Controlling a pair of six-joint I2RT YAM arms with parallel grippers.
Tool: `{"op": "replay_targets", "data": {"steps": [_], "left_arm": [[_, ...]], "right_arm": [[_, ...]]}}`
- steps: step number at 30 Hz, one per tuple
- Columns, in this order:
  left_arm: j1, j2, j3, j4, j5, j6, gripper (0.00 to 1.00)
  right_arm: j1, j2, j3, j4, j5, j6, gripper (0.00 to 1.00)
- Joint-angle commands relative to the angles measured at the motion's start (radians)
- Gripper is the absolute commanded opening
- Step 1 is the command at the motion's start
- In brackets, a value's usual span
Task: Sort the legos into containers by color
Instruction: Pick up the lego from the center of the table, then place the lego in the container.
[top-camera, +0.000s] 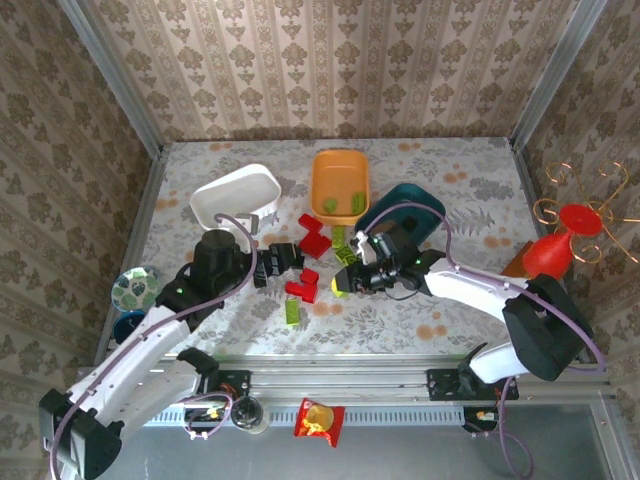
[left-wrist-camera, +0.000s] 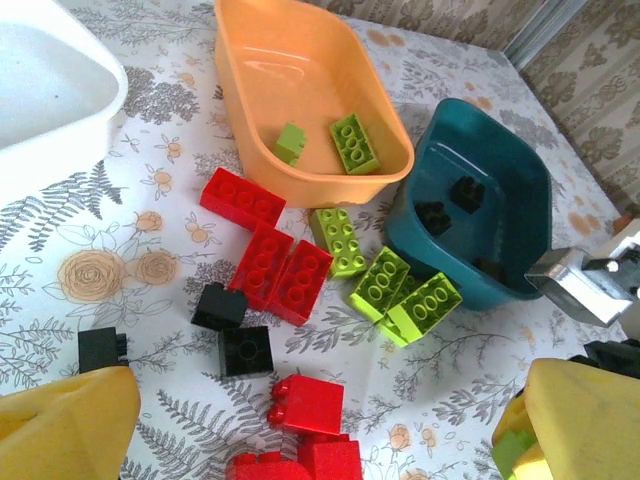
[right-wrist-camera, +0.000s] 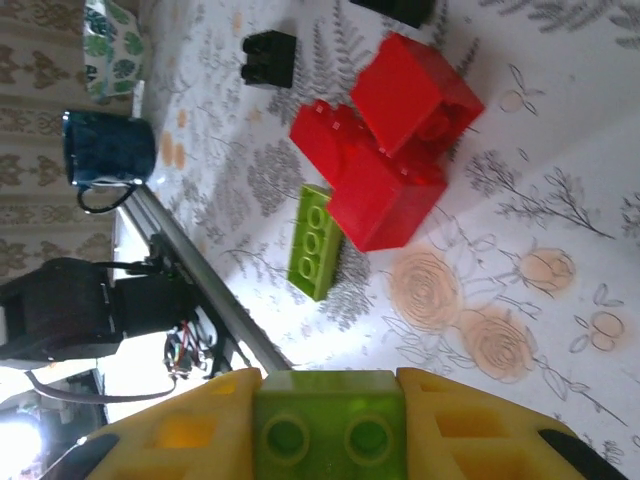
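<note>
My right gripper (top-camera: 340, 284) is shut on a lime green lego (right-wrist-camera: 330, 430), held above the table near a red cluster (right-wrist-camera: 390, 150) and a flat lime lego (right-wrist-camera: 315, 240). My left gripper (left-wrist-camera: 325, 425) stands open over red legos (left-wrist-camera: 308, 403), with black legos (left-wrist-camera: 245, 350) just beyond. More red legos (left-wrist-camera: 280, 272) and lime legos (left-wrist-camera: 425, 307) lie before the tubs. The orange tub (left-wrist-camera: 250, 60) holds two lime legos (left-wrist-camera: 355, 143). In the dark teal tub (left-wrist-camera: 530, 190) lie black legos (left-wrist-camera: 465, 192). The white tub (top-camera: 237, 195) stands at the back left.
A small patterned dish (top-camera: 135, 288) and a dark blue mug (top-camera: 128, 325) sit by the left edge. A red vase with wire curls (top-camera: 560, 250) stands at the right. A snack packet (top-camera: 318, 418) lies on the front rail. Patterned walls close in three sides.
</note>
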Motion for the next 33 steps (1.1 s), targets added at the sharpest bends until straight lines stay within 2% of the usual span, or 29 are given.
{"op": "replay_targets", "data": {"steps": [1,4,8,12,17,22,23,25,28,33], "left_arm": [[0.013,-0.030,-0.013,0.031,0.044,-0.022,1.00],[0.021,-0.047,-0.014,0.020,0.050,-0.017,1.00],[0.023,-0.080,-0.019,-0.011,0.012,-0.002,1.00],[0.024,-0.095,-0.021,-0.030,-0.001,0.002,0.99],[0.023,-0.091,-0.031,-0.055,0.008,-0.004,0.97],[0.013,-0.071,-0.063,-0.060,0.045,-0.013,0.94],[0.008,-0.058,-0.067,-0.058,0.054,-0.013,0.94],[-0.012,-0.028,-0.074,-0.053,0.060,-0.012,0.94],[-0.060,0.032,-0.074,-0.029,0.048,-0.002,0.94],[-0.119,0.159,-0.048,0.040,0.059,0.033,0.91]], "right_arm": [[-0.023,-0.014,0.097,0.004,-0.058,0.014,0.32],[-0.027,0.011,0.206,-0.076,0.046,-0.056,0.32],[-0.028,0.104,0.396,-0.220,0.343,-0.182,0.33],[-0.027,0.283,0.595,-0.280,0.651,-0.272,0.34],[-0.029,0.564,0.901,-0.384,0.894,-0.359,0.38],[-0.033,0.759,1.132,-0.451,0.987,-0.392,0.43],[-0.035,0.784,1.166,-0.485,0.992,-0.390,0.47],[-0.041,0.812,1.207,-0.501,0.973,-0.383,0.64],[-0.043,0.782,1.195,-0.481,0.951,-0.382,0.72],[-0.045,0.601,1.019,-0.379,0.947,-0.372,0.74]]}}
